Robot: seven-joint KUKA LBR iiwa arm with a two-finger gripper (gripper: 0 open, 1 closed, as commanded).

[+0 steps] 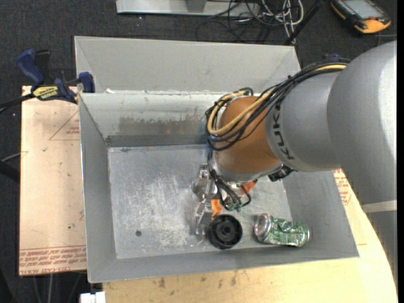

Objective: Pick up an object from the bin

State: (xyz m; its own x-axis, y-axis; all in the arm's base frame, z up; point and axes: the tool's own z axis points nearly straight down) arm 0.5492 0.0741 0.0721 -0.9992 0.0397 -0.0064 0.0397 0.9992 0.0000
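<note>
1. Here's your big grey arm (pixel 341 118), reaching into the grey metal bin (pixel 95 188) from the right. Its orange wrist cover (pixel 243 137) is tipped down over the middle of the floor.
2. The jaws hang low beneath that cover, near the bin's front wall. They sit just left of a black round disc with a hole at its centre (pixel 224 231).
3. You cannot tell whether the jaws are spread or pressed together (the metal parts and wires under the wrist run into one another from this angle), so don't count anything as held.
4. The disc lies flat on the bin floor, front and centre, with the jaws right at its left edge. Whether they touch it, you cannot say.
5. Just right of the disc, a crushed green-and-silver drinks can (pixel 282 231) lies on its side. It is close to the disc yet apart from it, and clear of the jaws.
6. Why so low and so far forward? My reading is that the wrist is set for a grab at the disc, the nearest thing, with the can as the other candidate.
7. Mind the front wall, which leaves little room there. A flat, low disc may also skid aside rather than seat between the jaws.
8. As things lie, both pieces rest on the floor, so the pick is not yet made.
</note>
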